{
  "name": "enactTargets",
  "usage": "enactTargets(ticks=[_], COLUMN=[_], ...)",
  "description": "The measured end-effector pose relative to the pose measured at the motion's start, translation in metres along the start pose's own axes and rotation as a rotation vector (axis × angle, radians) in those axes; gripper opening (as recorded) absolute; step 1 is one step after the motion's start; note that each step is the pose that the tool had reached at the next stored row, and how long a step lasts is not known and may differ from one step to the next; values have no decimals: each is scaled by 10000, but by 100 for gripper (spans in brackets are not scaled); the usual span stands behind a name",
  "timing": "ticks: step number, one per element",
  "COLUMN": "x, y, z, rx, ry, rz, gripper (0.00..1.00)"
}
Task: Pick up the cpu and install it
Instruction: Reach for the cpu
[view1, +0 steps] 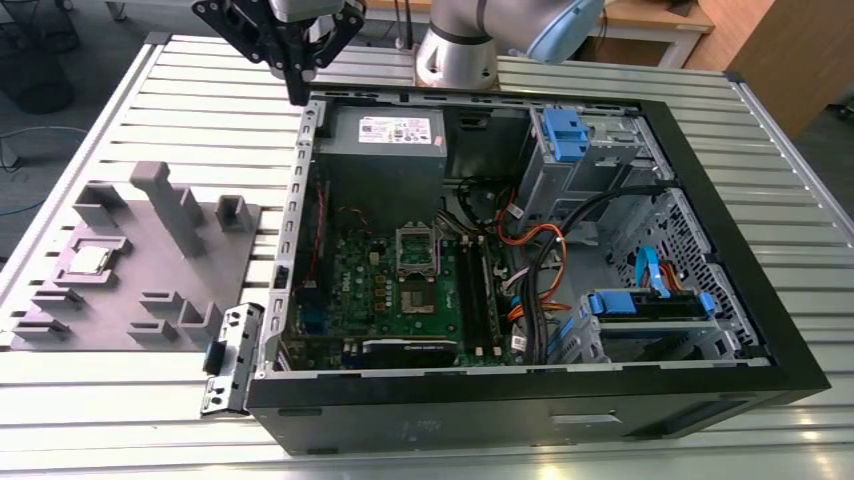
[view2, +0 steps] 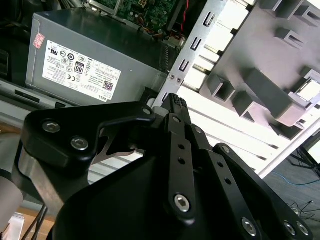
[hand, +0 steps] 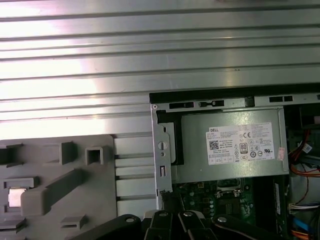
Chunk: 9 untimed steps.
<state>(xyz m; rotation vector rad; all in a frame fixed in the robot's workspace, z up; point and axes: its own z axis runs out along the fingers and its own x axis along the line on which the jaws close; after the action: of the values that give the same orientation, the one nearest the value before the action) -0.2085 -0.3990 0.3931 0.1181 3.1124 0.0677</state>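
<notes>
The slatted metal surface (view1: 147, 90) carries an open black computer case (view1: 747, 340) lying on its side, and a grey plastic tray (view1: 160, 290) on the exterior view's left of it. Inside the case, a grey power supply (view1: 387, 135) fills the far corner. The green motherboard (view1: 380, 290) lies nearer the camera, with the metal-framed socket (view1: 416, 250) around its middle. Orange and black cables (view1: 534, 250) run just beside the board on the exterior view's right.

The arm's gripper (view1: 295, 92) hangs above the case's far corner, over the edge next to the power supply. Its jaws are pressed together with nothing between them.

The cpu (view1: 88, 260) lies flat in a square recess of the tray, well apart from the gripper. In the first wrist view it shows as a pale square (hand: 16, 196). Upright grey blocks (view1: 167, 200) of the tray and the case's perforated side wall (view1: 296, 230) stand between the cpu and the socket.
</notes>
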Motion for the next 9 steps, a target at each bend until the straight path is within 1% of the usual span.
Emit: enactTargets(ticks=[9], x=[54], y=[-4], z=[0], rx=[1], ry=[-1], rz=[0], gripper=[11])
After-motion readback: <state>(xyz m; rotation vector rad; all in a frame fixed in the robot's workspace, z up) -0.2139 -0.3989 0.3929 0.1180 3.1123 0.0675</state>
